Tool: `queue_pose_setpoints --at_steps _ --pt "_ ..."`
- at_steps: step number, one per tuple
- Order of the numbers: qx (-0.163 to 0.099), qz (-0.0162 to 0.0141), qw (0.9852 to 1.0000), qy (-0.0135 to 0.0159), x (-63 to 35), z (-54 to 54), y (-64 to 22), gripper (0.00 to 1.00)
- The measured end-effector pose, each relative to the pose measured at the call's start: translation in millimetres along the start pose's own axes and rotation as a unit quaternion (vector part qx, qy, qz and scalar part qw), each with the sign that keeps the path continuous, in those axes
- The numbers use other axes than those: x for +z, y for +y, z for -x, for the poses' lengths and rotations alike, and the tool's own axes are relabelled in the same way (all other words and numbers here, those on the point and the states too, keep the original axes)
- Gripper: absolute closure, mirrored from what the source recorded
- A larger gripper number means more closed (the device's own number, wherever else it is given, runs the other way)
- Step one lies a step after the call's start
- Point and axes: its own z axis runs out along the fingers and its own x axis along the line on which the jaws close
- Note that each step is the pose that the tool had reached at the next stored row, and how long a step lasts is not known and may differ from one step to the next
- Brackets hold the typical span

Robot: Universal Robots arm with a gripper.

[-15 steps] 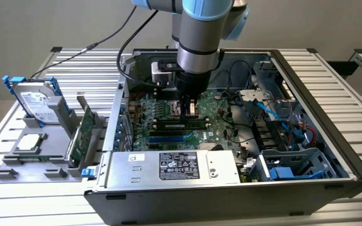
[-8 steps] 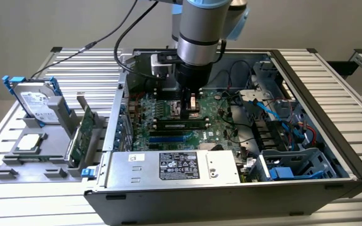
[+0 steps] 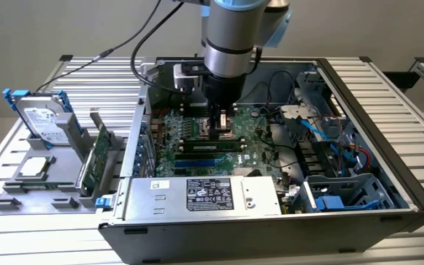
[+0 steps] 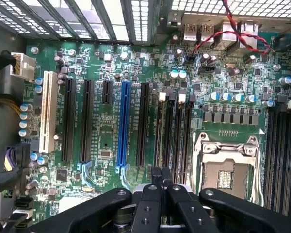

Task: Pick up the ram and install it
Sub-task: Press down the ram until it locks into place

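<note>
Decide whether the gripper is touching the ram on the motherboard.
Cannot tell. In the exterior view the shut gripper ends close beside the ram, but neither contact nor gap shows plainly.

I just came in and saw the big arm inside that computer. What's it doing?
The robot's gripper is down inside the open computer case, just above the green motherboard beside the metal processor socket. Its fingers are shut. A RAM stick already lies in a memory slot on the board, just below the gripper in the exterior view.
</note>
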Motion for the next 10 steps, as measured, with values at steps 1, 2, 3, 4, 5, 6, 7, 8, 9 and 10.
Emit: queue_pose_setpoints --at_steps 1,2,3,4,5,6,7,8,9,10 --pt "0.000 0.0000 1.0000 0.0000 0.9 0.0 0.4 0.89" --pt "0.000 0.0000 1.0000 0.0001 1.9 0.0 0.7 0.89" --pt "0.000 0.0000 1.0000 0.0002 3.2 0.0 1.0 0.89" --pt "0.000 0.0000 1.0000 0.0003 4.6 0.1 1.2 0.89" --pt "0.000 0.0000 1.0000 0.0005 5.9 0.1 1.3 0.89" --pt "0.000 0.0000 1.0000 0.0008 7.3 0.1 1.5 0.89" --pt "0.000 0.0001 1.0000 0.0011 8.6 0.1 1.6 0.89" --pt "0.000 0.0001 1.0000 0.0015 10.1 0.1 1.7 0.89" --pt "0.000 0.0001 1.0000 0.0021 11.6 0.1 1.8 0.89" --pt "0.000 0.0001 1.0000 0.0026 13.0 0.1 1.9 0.89"
